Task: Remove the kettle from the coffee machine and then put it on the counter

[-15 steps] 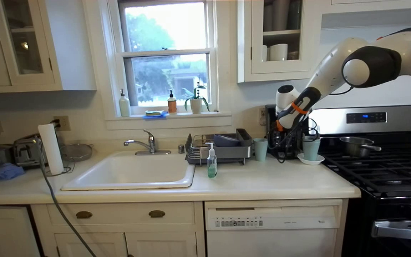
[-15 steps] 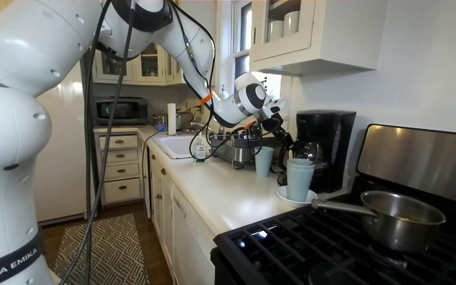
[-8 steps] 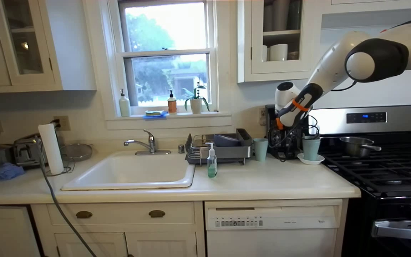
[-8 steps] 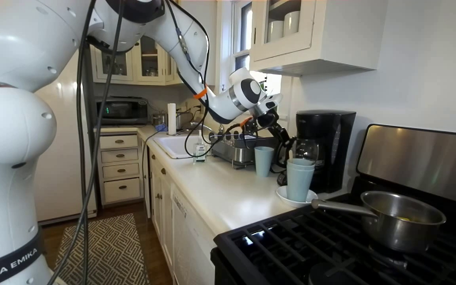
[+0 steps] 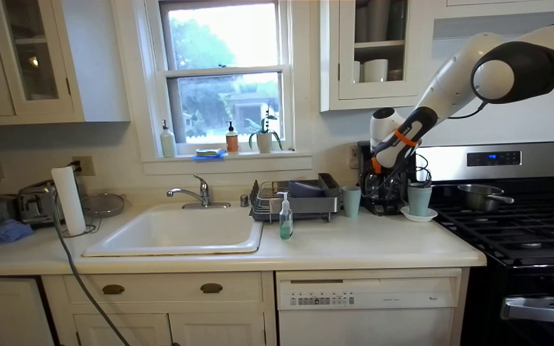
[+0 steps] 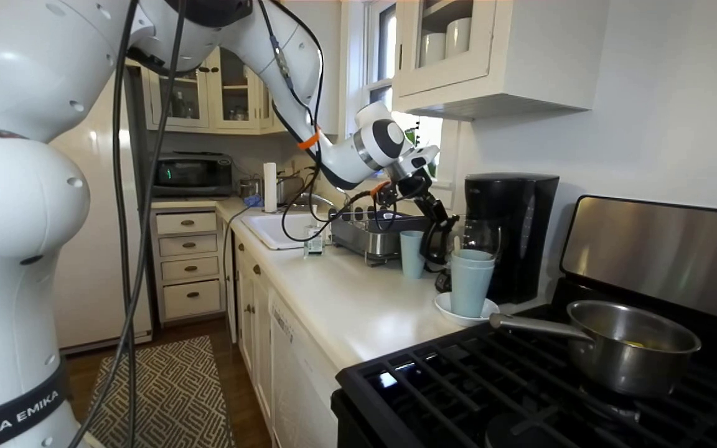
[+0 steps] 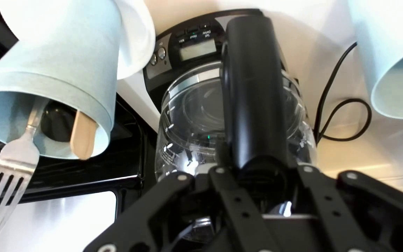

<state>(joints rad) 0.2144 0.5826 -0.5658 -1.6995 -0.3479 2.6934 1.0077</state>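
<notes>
The kettle is a clear glass carafe (image 6: 482,235) with a black handle (image 7: 252,87). In an exterior view it sits at the recess of the black coffee machine (image 6: 511,199), its lower part hidden by teal cups. My gripper (image 7: 257,168) is shut on the handle, one finger on each side of it; it shows in an exterior view (image 6: 448,219) at the handle's top. In the wrist view the coffee machine's control panel (image 7: 198,47) lies beyond the glass. I cannot tell whether the kettle touches its plate. The pale counter (image 6: 358,305) runs in front.
Stacked teal cups (image 6: 472,283) holding a fork and a wooden stick stand on a white saucer (image 6: 442,305) beside the machine. A teal mug (image 5: 351,202), dish rack (image 5: 327,204), soap bottle (image 5: 285,221) and sink (image 5: 176,226) are along the counter. A pot (image 6: 635,361) sits on the stove.
My gripper and hand have drawn back from the coffee machine and slightly up. The kettle's handle has shifted a little outward with the gripper. The cups have not moved.
</notes>
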